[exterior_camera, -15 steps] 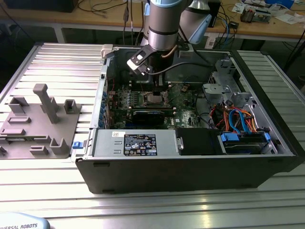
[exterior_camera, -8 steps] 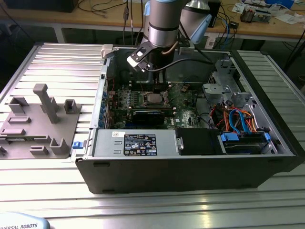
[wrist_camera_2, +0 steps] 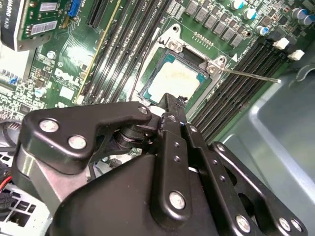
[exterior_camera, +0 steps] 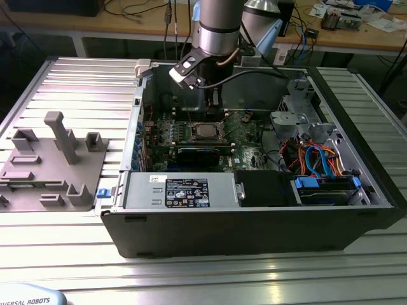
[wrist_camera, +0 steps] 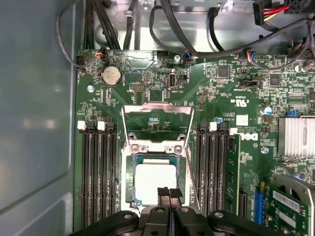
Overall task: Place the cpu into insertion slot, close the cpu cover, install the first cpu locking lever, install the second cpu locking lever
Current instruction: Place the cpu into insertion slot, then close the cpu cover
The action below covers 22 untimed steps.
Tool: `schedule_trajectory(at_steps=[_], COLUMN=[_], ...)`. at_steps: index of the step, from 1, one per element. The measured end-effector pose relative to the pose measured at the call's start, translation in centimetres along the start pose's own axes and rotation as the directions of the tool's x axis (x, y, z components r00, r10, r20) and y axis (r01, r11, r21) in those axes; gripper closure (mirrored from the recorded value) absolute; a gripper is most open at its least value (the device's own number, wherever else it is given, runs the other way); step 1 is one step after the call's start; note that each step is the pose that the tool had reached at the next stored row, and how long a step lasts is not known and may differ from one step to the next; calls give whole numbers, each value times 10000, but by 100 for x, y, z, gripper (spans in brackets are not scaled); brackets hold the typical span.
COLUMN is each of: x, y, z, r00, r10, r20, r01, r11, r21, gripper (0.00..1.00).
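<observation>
**A:** Where is the chip?

**B:** The chip lies flat in its socket on the green board, pale metal top facing up. That board sits inside the open computer case, which rests on the ribbed tabletop.

**A:** And the cover?

**B:** The cover is open. In the first wrist view it is tipped back from its hinge on the far side of the socket, and the board shows through its cut-out middle. It is not over the chip.

**A:** What about the jaws?

**B:** They are pressed together with nothing between them. The arm reaches down into the case, and the tips hang at the chip's near edge. I cannot tell whether they touch it.

**A:** Any lever showing?

**B:** In the second wrist view a thin metal rod sticks out sideways from a corner of the socket, its end free over the memory slots.

**A:** Anything outside the case?

**B:** A grey plastic holder stands on the tabletop at the exterior view's left, right beside the case.
</observation>
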State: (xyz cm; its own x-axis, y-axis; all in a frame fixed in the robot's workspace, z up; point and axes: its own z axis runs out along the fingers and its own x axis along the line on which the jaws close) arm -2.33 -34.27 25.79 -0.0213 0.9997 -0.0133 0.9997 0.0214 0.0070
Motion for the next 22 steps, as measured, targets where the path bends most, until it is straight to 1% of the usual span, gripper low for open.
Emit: schedule_trajectory(at_steps=[2, 4, 9, 10, 11, 12, 14, 22], x=[-1, -1, -2, -2, -2, -3, -2, -3], y=[0, 1, 1, 1, 1, 1, 2, 7], z=[-40, -56, -128, -145, -182, -194, -206, -207], r00=[10000, 10000, 10000, 10000, 10000, 10000, 10000, 10000], r10=[0, -1, 0, 0, 0, 0, -1, -3], r20=[0, -1, 0, 0, 0, -1, -4, -3], r01=[0, 1, 0, 0, 0, 0, 1, 3], r11=[10000, 10000, 10000, 10000, 10000, 10000, 10000, 10000], r21=[-1, -1, -1, 0, 0, -1, -2, -1], gripper=[89, 89, 89, 89, 89, 89, 89, 89])
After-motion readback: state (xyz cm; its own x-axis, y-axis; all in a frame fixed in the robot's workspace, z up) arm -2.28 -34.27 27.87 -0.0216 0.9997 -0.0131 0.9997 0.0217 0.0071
